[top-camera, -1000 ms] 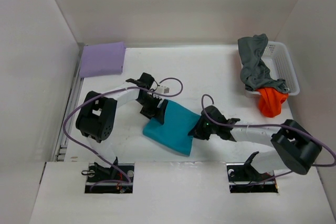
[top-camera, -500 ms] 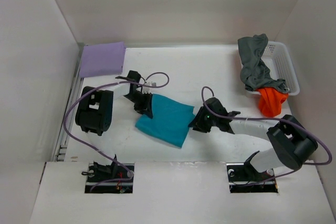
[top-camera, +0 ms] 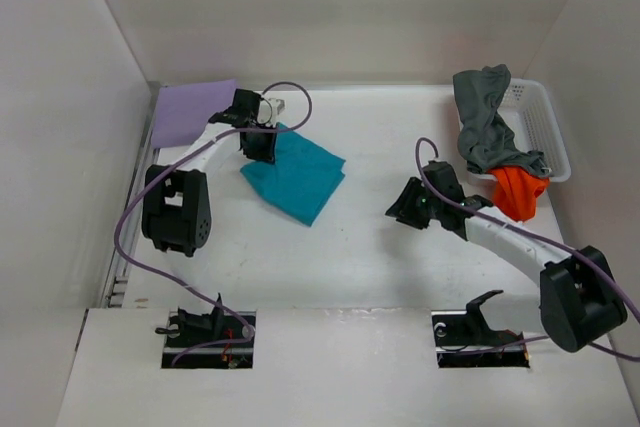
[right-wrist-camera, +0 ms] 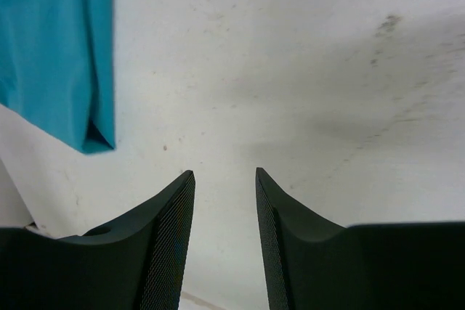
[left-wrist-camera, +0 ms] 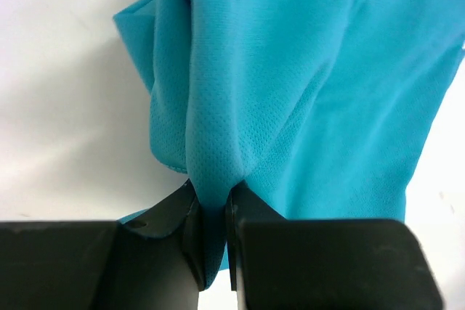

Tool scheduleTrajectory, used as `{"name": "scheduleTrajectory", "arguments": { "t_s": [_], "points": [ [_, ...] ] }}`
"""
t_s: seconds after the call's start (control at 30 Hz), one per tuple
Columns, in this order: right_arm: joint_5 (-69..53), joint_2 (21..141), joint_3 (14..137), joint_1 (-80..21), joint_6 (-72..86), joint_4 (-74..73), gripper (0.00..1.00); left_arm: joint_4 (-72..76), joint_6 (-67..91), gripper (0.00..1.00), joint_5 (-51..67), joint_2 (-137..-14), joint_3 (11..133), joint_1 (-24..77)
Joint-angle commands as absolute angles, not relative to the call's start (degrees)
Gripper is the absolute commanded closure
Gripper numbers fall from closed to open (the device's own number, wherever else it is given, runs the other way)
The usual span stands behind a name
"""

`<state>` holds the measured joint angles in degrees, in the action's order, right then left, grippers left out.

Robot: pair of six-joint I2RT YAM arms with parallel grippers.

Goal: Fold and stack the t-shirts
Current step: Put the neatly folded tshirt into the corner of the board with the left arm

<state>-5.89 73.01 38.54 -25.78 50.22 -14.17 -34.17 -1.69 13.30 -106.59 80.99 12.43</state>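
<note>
A folded teal t-shirt (top-camera: 296, 174) lies left of the table's middle, its far-left edge pinched in my left gripper (top-camera: 258, 143), which is shut on the cloth (left-wrist-camera: 290, 85). Just behind it, a folded lavender t-shirt (top-camera: 190, 111) lies in the far left corner. A dark grey t-shirt (top-camera: 484, 127) and an orange t-shirt (top-camera: 517, 191) hang over the rim of the white basket (top-camera: 545, 127) at the right. My right gripper (top-camera: 402, 206) stands open above bare table, well right of the teal shirt, whose corner (right-wrist-camera: 65, 70) shows in the right wrist view.
White walls close the table on the left, back and right. The left arm's purple cable (top-camera: 290, 107) loops above the teal shirt. The right arm's forearm (top-camera: 500, 237) lies across the near right part of the table.
The left gripper has shut on the teal shirt and dragged it back and left towards the lavender one. The right gripper has let go, opened and drawn back to the right.
</note>
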Motion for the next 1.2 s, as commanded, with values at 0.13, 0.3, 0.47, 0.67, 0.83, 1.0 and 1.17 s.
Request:
{"name": "scheduleTrajectory", "arguments": {
  "t_s": [0.13,0.3,0.47,0.67,0.83,1.0,1.17],
  "points": [
    [-4.92,68.38,39.82,-21.67,45.62,-18.72,0.56,-27.95,-6.67,1.00,2.56,-111.26,92.97,10.77],
    [-4.84,66.45,38.67,-20.87,45.18,-20.04,0.56,-25.67,-12.03,1.00,-4.47,-116.36,101.59,8.92],
    [-4.57,64.34,36.57,-20.78,45.70,-20.83,0.55,-24.96,-13.80,1.00,-6.77,-120.05,110.02,5.06],
    [-4.48,62.06,33.93,-20.78,46.67,-21.27,0.55,-24.70,-15.82,1.00,-6.42,-121.55,116.18,1.54],
    [-4.48,59.51,32.52,-19.91,46.85,-22.41,0.55,-25.57,-17.14,1.00,-5.45,-122.69,119.52,-1.09],
    [-4.39,56.96,31.64,-18.76,46.76,-23.55,0.55,-28.29,-16.61,1.00,-2.91,-124.89,123.22,-4.61],
    [-4.39,55.81,31.38,-18.41,46.58,-24.70,0.55,-29.97,-16.53,1.00,-1.06,-127.87,124.89,-7.77]
  ]
}}
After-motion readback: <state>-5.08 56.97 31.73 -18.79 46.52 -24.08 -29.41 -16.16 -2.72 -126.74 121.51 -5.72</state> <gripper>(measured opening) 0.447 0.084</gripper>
